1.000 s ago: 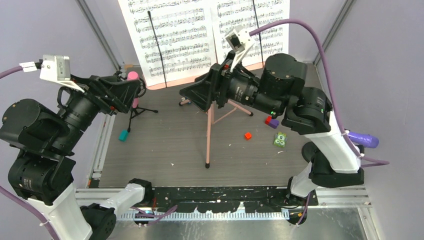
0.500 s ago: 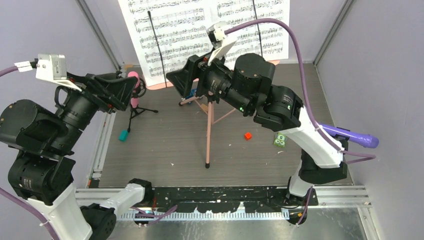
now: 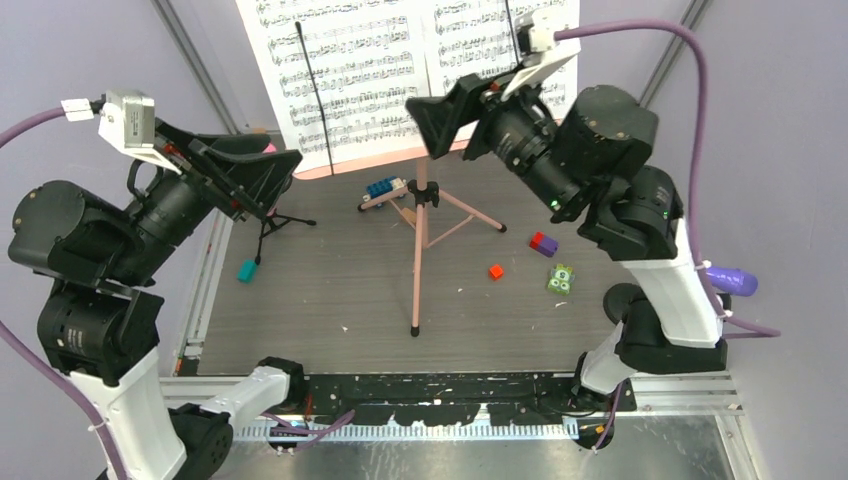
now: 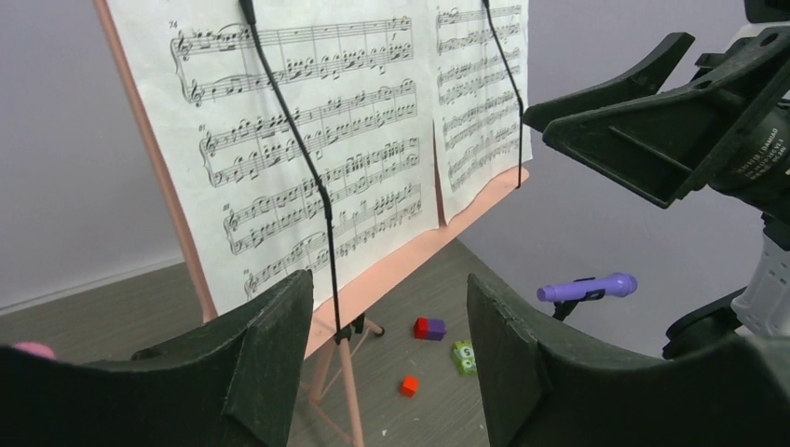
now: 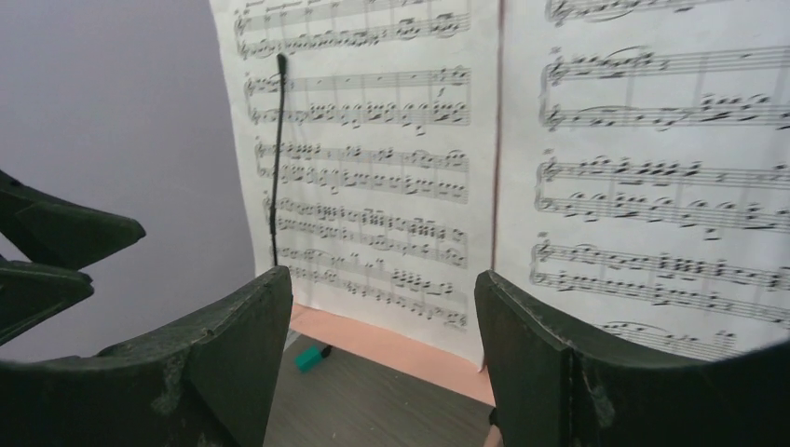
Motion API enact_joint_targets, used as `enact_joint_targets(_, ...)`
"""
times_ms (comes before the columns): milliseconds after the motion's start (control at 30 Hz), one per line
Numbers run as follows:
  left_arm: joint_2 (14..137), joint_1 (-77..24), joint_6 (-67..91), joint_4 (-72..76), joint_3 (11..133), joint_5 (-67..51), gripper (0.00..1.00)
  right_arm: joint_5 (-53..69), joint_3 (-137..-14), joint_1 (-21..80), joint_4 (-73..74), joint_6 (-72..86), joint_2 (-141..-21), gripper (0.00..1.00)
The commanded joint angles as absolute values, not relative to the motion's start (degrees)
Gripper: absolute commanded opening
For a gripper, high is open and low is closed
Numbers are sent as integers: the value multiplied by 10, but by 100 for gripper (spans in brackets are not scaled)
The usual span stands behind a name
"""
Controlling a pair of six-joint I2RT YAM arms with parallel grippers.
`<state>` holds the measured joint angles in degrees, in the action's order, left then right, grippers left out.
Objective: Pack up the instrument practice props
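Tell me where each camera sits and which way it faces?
Top external: above and behind the arms, looking down on the table; left gripper and right gripper show.
Left wrist: on the left arm, facing the sheet-music pages; its own fingers frame the bottom.
Right wrist: on the right arm, close to the pages; its fingers show below.
Shared: both wrist views see the pages on the pink music rack.

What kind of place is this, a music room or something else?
Probably a robot test booth, staged as a music practice corner. Plain walls box in a table where a left arm and right arm are mounted, facing a pink music stand with sheet music; a purple microphone sits nearby.
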<state>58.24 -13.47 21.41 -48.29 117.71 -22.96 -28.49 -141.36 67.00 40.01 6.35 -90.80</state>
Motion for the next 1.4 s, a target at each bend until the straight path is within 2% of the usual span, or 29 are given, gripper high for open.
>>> enact_joint_targets(0, 602, -133, 249, -405, 1178, -280, 62, -257, -1463, 629, 417, 52, -900, 76)
enact_joint_targets(100, 616, -133, 264, -388, 1179, -285, 61, -205, -1513, 590, 469, 77, -925, 76)
enact_joint_targets(333, 631, -133, 276, -386, 1187, -294, 61, 18, -1476, 464, 461, 149, -916, 75)
enact_joint_targets(467, 638, -133, 278, -387, 1186, -303, 61, 74, -1466, 444, 441, 159, -915, 75)
enact_joint_targets(633, 643, -133, 286, -378, 1178, -301, 61, 81, -1459, 438, 429, 167, -919, 71)
enact_joint_targets(800, 653, -133, 310, -378, 1176, -264, 50, 70, -1428, 437, 412, 169, -910, 69)
enact_joint_targets(1100, 668, -133, 340, -377, 1175, -223, 50, 65, -1392, 438, 396, 170, -889, 69)
enact_joint_targets(1367, 689, -133, 358, -366, 1181, -247, 49, 66, -1387, 437, 395, 170, -884, 69)
